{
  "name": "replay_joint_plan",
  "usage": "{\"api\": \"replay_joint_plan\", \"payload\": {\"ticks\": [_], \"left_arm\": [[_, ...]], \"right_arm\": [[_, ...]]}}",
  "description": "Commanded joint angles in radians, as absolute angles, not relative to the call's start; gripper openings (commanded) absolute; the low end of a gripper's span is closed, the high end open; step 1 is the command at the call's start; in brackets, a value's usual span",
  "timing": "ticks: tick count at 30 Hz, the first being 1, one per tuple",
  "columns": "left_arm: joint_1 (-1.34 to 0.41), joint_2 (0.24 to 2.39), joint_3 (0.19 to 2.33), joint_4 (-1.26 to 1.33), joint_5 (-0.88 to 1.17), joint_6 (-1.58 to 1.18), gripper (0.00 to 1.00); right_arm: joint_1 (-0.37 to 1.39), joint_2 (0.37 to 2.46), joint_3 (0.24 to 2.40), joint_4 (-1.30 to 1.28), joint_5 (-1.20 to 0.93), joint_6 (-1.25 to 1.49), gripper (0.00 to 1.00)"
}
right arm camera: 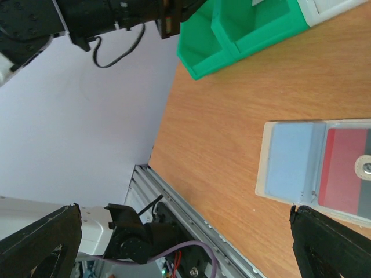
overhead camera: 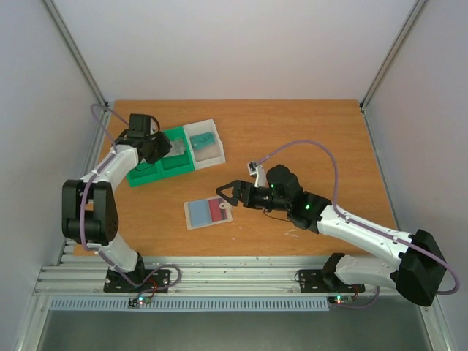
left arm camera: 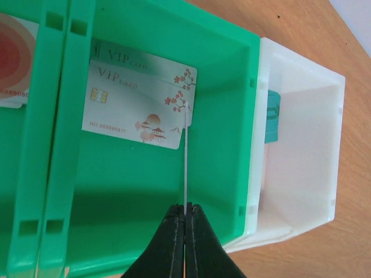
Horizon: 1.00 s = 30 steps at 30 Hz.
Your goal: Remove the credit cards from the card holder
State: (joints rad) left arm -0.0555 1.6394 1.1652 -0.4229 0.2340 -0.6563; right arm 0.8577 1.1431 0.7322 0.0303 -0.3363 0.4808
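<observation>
Left wrist, left gripper (left arm camera: 185, 225) pinching card (left arm camera: 186, 162) over tray (left arm camera: 220, 174), right gripper (overhead camera: 225, 194) apart near holder (overhead camera: 197, 213)

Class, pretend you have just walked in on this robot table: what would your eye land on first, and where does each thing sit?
The bright green-and-white tray at the far left of the table stands out. The left claw is shut on a thin card held edge-on above two VIP cards in its middle compartment. Mid-table lies the open card holder showing a red card, with the right claw open beside it.
</observation>
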Motion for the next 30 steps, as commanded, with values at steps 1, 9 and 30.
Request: {"api": "replay_joint_plan", "payload": {"ticks": [1, 9, 30], "left_arm": [[-0.052, 1.694, 1.209, -0.316, 0.210, -0.642, 0.00], [-0.052, 1.807, 1.258, -0.296, 0.217, -0.651, 0.00], [-0.052, 1.811, 1.281, -0.312, 0.156, -0.678, 0.23]], "right_arm": [[0.862, 1.139, 0.813, -0.040, -0.302, 0.380, 0.98], [0.862, 1.130, 0.856, -0.126, -0.247, 0.305, 0.99], [0.762, 1.186, 0.924, -0.317, -0.232, 0.160, 0.99]]}}
